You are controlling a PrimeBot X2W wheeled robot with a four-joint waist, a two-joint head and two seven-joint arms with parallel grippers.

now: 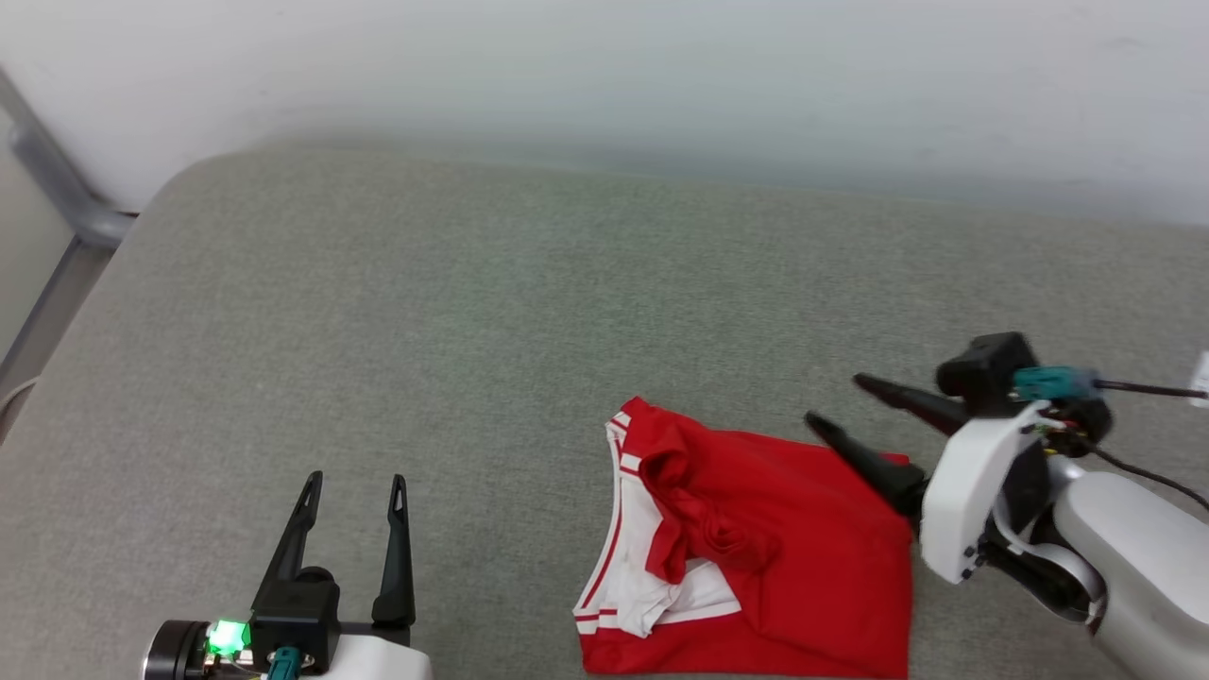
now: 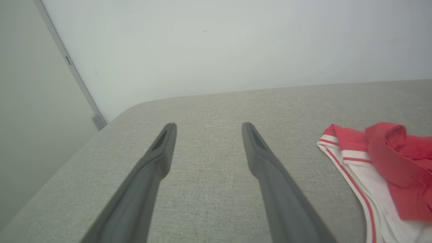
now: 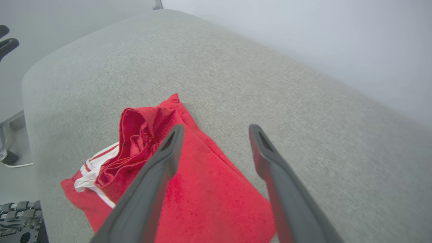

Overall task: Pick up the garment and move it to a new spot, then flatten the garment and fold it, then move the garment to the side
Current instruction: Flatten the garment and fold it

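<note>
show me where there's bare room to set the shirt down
Biggest bare patch: the grey cushion between the back wall and the garment, out to its left corner. Smaller strip between left gripper and garment. Crowded at the head view's lower right, where the right gripper hangs by the garment's edge.

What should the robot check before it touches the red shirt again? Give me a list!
1. Right jaws apart, holding nothing: ok.
2. Left jaws apart, away from the garment: ok.
3. Garment lying flat: not ok, a red bunch sits on top and a white sleeve pokes out.
4. Right jaws touching the cloth: cannot tell.
5. Bare room on the grey surface to move it aside: ok.
</note>
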